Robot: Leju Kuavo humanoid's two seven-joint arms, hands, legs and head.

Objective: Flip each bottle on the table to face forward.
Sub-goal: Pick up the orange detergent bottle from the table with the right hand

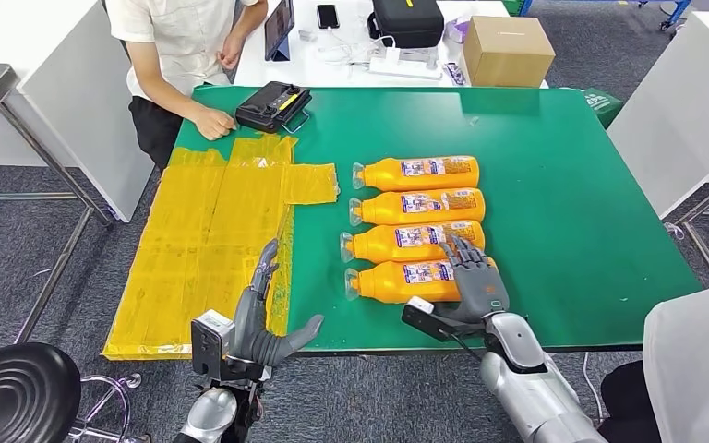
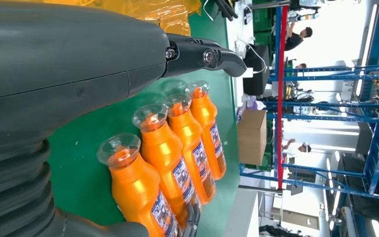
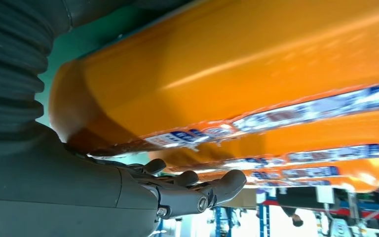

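Several orange bottles lie side by side on the green table [image 1: 563, 203], clear caps pointing left and labels up. The nearest bottle [image 1: 392, 281] lies close to the front edge. My right hand [image 1: 474, 277] moves over its base end, with fingers spread flat and reaching over the bottle behind it [image 1: 397, 242]. In the right wrist view the nearest bottle [image 3: 237, 64] lies against the right hand [image 3: 177, 190], whose fingers are stretched out. My left hand [image 1: 263, 314] hovers open at the front edge, left of the caps. The left wrist view looks past the left hand [image 2: 69, 74] at the caps [image 2: 118, 148].
A yellow taped sheet [image 1: 203, 240] covers the table's left part. A black device [image 1: 272, 104] lies at the far left corner, by a seated person's hand [image 1: 212, 122]. A cardboard box [image 1: 506, 48] stands on a white table behind. A black stool [image 1: 18, 392] is front left.
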